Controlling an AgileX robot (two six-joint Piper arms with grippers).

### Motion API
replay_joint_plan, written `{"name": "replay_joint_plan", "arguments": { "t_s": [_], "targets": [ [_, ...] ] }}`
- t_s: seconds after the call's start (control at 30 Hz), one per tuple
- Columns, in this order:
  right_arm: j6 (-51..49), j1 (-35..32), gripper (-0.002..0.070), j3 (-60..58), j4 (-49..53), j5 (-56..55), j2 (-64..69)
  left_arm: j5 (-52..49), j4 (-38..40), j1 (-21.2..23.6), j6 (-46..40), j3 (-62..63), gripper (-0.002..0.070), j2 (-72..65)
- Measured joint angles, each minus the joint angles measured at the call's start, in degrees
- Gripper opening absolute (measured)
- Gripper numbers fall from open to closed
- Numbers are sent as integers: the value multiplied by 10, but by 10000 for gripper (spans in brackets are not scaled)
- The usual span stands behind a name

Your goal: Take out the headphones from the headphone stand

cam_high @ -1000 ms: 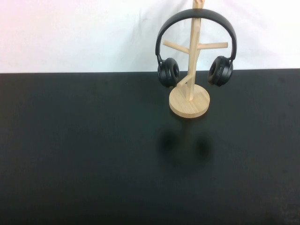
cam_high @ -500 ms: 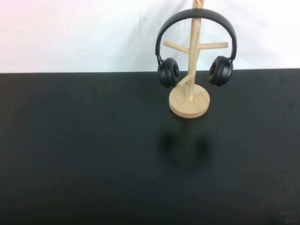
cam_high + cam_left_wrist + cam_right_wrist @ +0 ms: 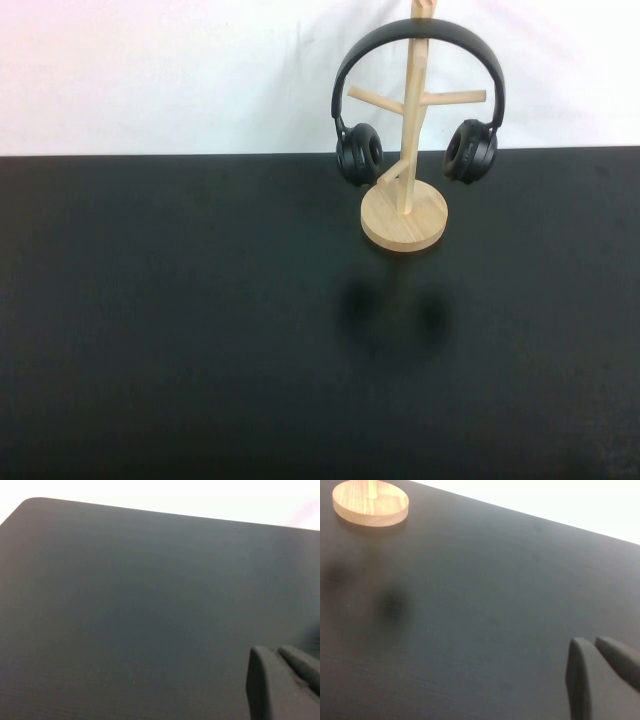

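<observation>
Headphones [image 3: 418,92]: matte black, over-ear; you will find them hung by the headband over the top of the headphone stand [image 3: 405,215], one ear cup on each side of the pole, both clear of the table [image 3: 180,320].

Headphone stand: light wood, upright pole with angled pegs on a round disc base; it stands at the far edge of the black table. In the right wrist view you see only its base [image 3: 370,502], well apart from the right gripper [image 3: 597,672].

Right gripper: low over bare table, its two dark fingers close together, nothing between them.

Left gripper [image 3: 280,680]: likewise low over bare table, fingers close together and holding nothing; neither task item shows near it.

Neither gripper appears in the high view.
</observation>
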State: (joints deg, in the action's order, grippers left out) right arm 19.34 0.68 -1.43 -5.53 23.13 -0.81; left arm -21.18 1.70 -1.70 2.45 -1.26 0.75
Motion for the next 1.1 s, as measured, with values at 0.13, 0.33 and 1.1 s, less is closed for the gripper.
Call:
{"name": "replay_joint_plan", "arguments": {
  "t_s": [0.13,0.33,1.1],
  "targets": [
    [0,0,-8,0,0,0,0,2,2,0,0,0,-4,0],
    [0,0,-8,0,0,0,0,68,116,0,37,-2,-4,0],
    [0,0,-8,0,0,0,0,-142,243,0,-164,258,-4,-241]
  ]
}}
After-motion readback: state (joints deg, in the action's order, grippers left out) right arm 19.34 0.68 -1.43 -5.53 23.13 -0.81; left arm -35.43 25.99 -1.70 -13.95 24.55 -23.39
